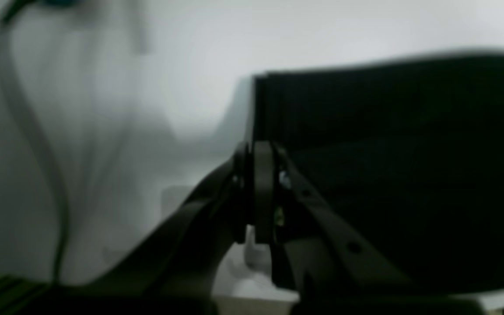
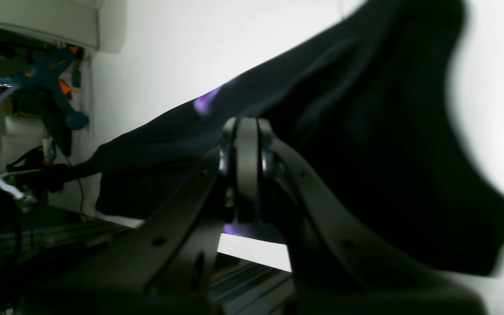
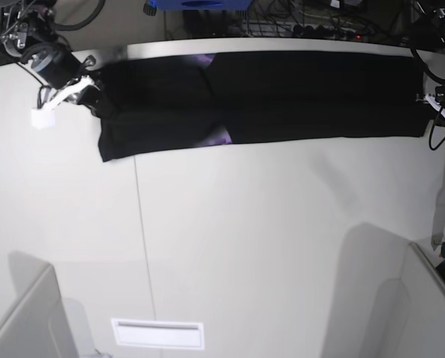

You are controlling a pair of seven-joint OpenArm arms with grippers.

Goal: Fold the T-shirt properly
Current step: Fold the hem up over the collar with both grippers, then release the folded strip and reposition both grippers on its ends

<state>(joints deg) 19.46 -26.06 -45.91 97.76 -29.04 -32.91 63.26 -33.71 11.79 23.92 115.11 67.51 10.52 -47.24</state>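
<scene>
Both left pincer [image 1: 253, 151] and right pincer [image 2: 247, 127] grip the T-shirt [image 3: 282, 89] at opposite ends; if I pull unevenly, its taut fold could skew.

My white worktop
The black T-shirt [image 3: 282, 97] lay stretched in a long strip along one side of my worktop [image 3: 244, 224], its purple print partly showing.

The left wrist view blurs the T-shirt's [image 1: 387, 109] upper edge, and its right side runs past the frame
</scene>
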